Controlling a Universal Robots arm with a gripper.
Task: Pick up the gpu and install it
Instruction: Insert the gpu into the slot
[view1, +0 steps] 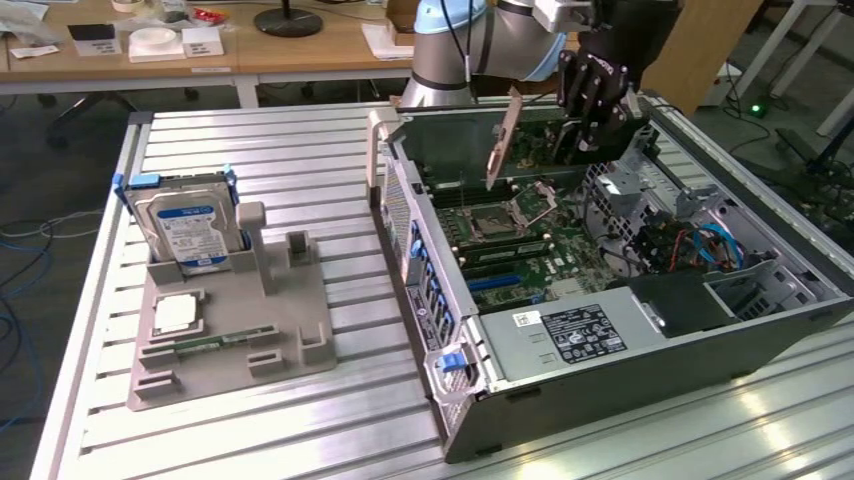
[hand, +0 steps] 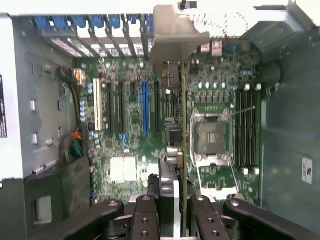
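Two black fingers (hand: 145, 215) of the gripper (hand: 172, 202) are clamped on the gpu (hand: 183, 150). The wrist view shows the card edge-on as a slim line, and its far bracket end shows clearly as a grey-beige metal plate. It hangs upright over the motherboard (hand: 130, 125), between the blue slot (hand: 145, 107) and the processor socket (hand: 212, 135). Whether it lines up with any slot is hard to tell. In the exterior view the card sits at rim height of the open computer case (view1: 694, 320), partly hidden behind the gripper body. The arm (view1: 467, 40) is cut off by the picture's upper edge. Well apart, toward the exterior view's left, a hard drive (view1: 194, 225) stands in a grey holder (view1: 287, 320) on the counter (view1: 267, 150).
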